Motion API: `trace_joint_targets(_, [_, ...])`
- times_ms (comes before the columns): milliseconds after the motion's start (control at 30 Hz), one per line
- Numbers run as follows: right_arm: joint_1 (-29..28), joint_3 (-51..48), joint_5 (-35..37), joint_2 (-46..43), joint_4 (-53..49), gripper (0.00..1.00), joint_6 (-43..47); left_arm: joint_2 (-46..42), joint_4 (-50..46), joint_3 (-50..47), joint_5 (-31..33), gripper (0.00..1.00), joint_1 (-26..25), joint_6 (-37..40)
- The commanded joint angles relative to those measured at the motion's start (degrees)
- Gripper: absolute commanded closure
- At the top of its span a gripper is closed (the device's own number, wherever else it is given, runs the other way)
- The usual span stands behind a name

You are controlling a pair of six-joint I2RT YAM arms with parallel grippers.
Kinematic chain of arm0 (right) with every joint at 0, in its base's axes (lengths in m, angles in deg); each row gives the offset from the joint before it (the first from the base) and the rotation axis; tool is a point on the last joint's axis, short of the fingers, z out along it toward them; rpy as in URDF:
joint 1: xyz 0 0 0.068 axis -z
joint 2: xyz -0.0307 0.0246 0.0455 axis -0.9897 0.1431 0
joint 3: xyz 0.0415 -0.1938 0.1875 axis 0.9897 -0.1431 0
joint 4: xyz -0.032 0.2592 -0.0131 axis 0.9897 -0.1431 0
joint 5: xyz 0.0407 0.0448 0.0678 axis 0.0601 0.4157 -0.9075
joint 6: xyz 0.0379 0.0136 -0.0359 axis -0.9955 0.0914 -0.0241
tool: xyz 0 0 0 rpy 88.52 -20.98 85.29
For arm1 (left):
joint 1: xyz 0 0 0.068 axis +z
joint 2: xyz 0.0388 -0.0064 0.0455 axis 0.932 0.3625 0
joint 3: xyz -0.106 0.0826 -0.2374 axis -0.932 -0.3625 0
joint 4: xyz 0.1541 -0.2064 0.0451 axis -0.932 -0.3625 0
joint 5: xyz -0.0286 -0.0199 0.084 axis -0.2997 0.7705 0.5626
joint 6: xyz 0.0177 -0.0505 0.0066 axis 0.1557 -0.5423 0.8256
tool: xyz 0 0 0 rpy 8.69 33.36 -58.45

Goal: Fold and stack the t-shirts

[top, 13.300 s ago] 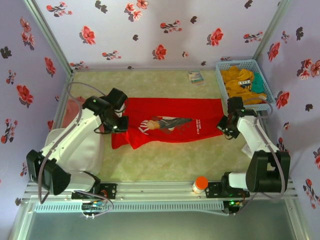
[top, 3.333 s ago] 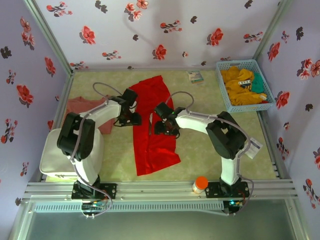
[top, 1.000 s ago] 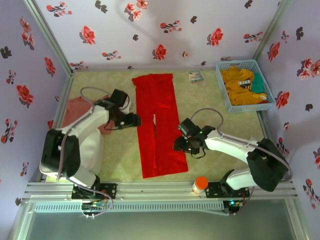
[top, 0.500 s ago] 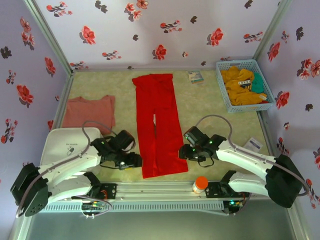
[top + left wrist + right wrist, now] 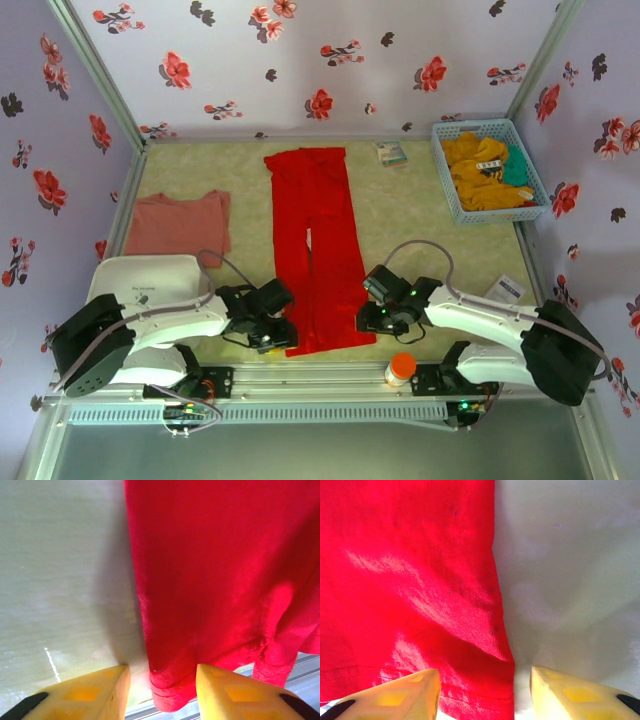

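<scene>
**Inspecting folded red t-shirt: both claws spread at its near corners**

Item 1. The red t-shirt (image 5: pixel 315 230) lies flat on the worktop (image 5: pixel 430 250) as a long, narrow strip. It runs from 12 o'clock at the far edge to 6 o'clock at the near rail. No chest print shows on the upper face.

Item 2. The left claw (image 5: pixel 276 338) sits low at the strip's near-left corner, about 7 o'clock. Its jaws stand apart. In the left wrist view they straddle the hem corner, with bare worktop under the left tip. Nothing is pinched.

Item 3. The right claw (image 5: pixel 370 320) sits at the near-right corner, about 5 o'clock. Its jaws are likewise spread. In the right wrist view one tip is over the cloth and the other over bare surface. Whether the tips actually touch the fabric cannot be settled from these views.

Item 4. The salmon-pink t-shirt (image 5: pixel 180 225) lies spread out at 9 o'clock, well apart from the red one.

Item 5. A blue basket (image 5: pixel 442 170) of yellow clothing stands at 2 o'clock. An orange-capped bottle (image 5: pixel 402 367) stands by the near rail at 5 o'clock.
</scene>
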Motion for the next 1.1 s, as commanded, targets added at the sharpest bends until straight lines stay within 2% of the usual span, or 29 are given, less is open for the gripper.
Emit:
trace_joint_targets(0, [-0.61,-0.53,-1.53,0.55,1.04,0.52,-1.07,2.09,2.84,1.02,0.70,0.61,-0.60,-1.37])
trace_joint_targets(467, [-2.37,-1.85,-1.51,1.28,1.06,0.56,-2.03,4.41,4.59,0.46,0.61,0.68,-0.58,-1.45])
trace_joint_targets(633, [-3.56,-1.65,-2.04,1.31,3.65,0.71,-2.87,4.69,4.30,1.06,0.61,0.76,-0.67,-1.11])
trace_joint_targets(700, [-3.97,-1.61,-2.12,0.99,4.61,0.74,-2.88,4.52,3.22,1.56,0.74,0.79,-0.62,-0.76])
trace_joint_targets(833, [-4.14,-0.76,-1.96,0.29,5.54,0.88,-2.83,3.36,-0.15,3.26,2.19,0.84,-0.59,0.14])
trace_joint_targets(933, [-4.20,0.42,-0.04,-1.03,4.25,1.00,-2.91,1.79,-3.79,5.02,3.89,0.95,-0.11,0.39])
trace_joint_targets(1000, [-4.13,1.66,1.96,-2.41,2.53,1.00,-2.84,0.37,-5.80,5.99,4.01,1.00,0.96,1.09])
trace_joint_targets(1067, [-4.05,3.07,4.11,-4.13,1.92,1.00,-2.48,-1.07,-8.34,7.61,4.15,1.00,2.41,2.65])
